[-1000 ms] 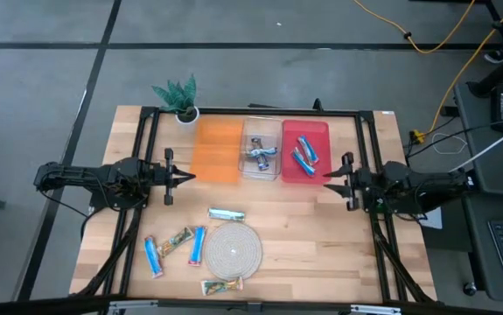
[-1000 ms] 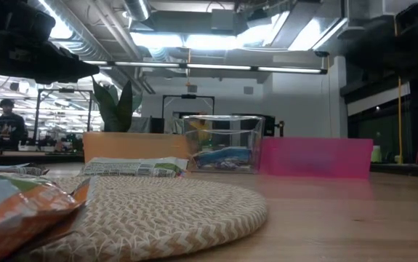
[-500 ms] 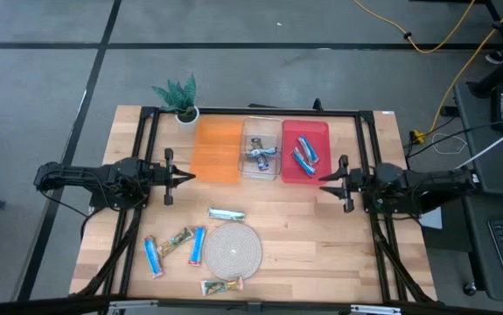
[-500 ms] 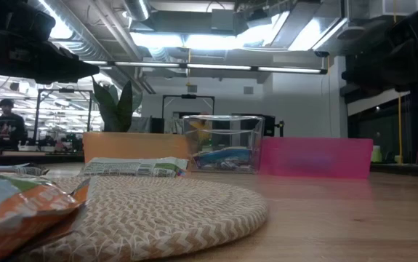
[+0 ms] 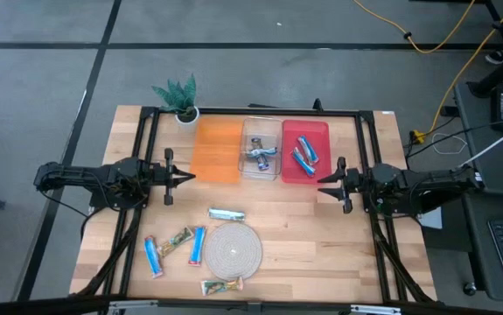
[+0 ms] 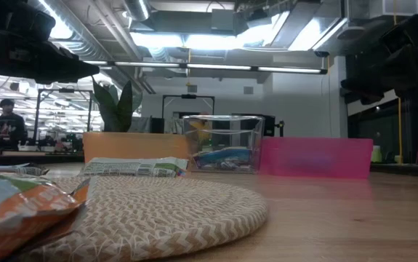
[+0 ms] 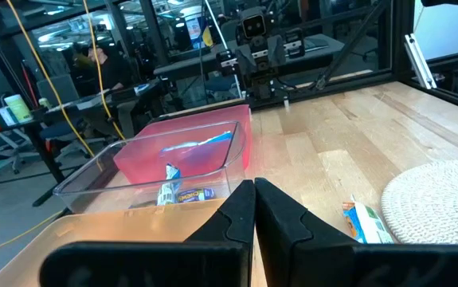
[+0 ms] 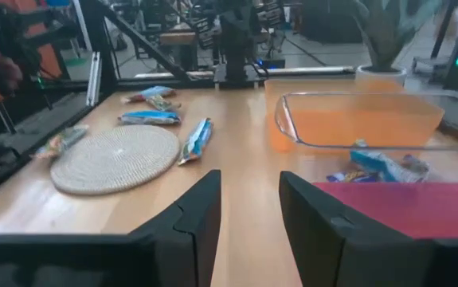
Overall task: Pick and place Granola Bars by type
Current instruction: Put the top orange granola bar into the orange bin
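Observation:
Several granola bars lie loose on the near half of the table: a silvery one (image 5: 226, 213), two blue ones (image 5: 152, 256) (image 5: 198, 246), a green-and-tan one (image 5: 177, 241) and one (image 5: 221, 286) at the mat's near edge. More bars lie in the clear bin (image 5: 261, 131) and blue ones (image 5: 303, 150) in the red bin (image 5: 324, 131). My left gripper (image 5: 187, 177) hovers shut at the table's left side, level. My right gripper (image 5: 321, 182) hovers open at the right side beside the red bin, nothing between its fingers (image 8: 197, 215).
An orange bin (image 5: 216, 150) stands left of the clear bin. A round woven mat (image 5: 234, 249) lies at the near middle. A small potted plant (image 5: 179, 98) stands at the far left corner. A black frame (image 5: 260, 111) runs round the table.
My right gripper has tipped slightly downward and edged a little toward the table's middle. The bars and the bins lie as before.

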Robot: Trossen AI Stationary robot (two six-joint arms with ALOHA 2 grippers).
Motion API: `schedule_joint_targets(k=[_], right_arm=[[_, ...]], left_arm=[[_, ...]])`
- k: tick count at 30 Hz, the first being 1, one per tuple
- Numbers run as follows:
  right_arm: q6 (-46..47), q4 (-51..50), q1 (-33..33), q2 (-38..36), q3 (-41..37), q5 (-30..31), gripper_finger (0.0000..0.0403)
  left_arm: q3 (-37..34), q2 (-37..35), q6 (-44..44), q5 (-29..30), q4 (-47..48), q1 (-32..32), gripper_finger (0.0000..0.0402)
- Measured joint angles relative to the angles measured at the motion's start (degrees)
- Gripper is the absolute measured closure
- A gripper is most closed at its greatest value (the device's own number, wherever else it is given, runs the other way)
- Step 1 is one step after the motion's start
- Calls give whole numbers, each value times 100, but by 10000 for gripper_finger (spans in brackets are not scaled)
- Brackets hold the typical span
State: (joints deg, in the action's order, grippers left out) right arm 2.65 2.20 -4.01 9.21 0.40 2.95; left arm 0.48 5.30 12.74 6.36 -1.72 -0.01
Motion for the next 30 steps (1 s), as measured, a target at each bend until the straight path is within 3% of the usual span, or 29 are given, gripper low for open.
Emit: schedule_joint_targets(k=[8, 18, 24, 30], right_arm=[[9, -11, 2, 0, 0, -3, 271], [-8, -19, 0, -98, 0, -5, 271], [-10, -24, 1, -665, 0, -5, 271], [-11, 378, 2, -918, 4, -3, 271]], left_arm=[[-1, 0, -10, -1, -154, 0, 398], [136, 19, -825, -96, -110, -48, 397], [1141, 459, -902, -457, 60, -328, 398], [2459, 1681, -1071, -343, 1094, -699, 398]])
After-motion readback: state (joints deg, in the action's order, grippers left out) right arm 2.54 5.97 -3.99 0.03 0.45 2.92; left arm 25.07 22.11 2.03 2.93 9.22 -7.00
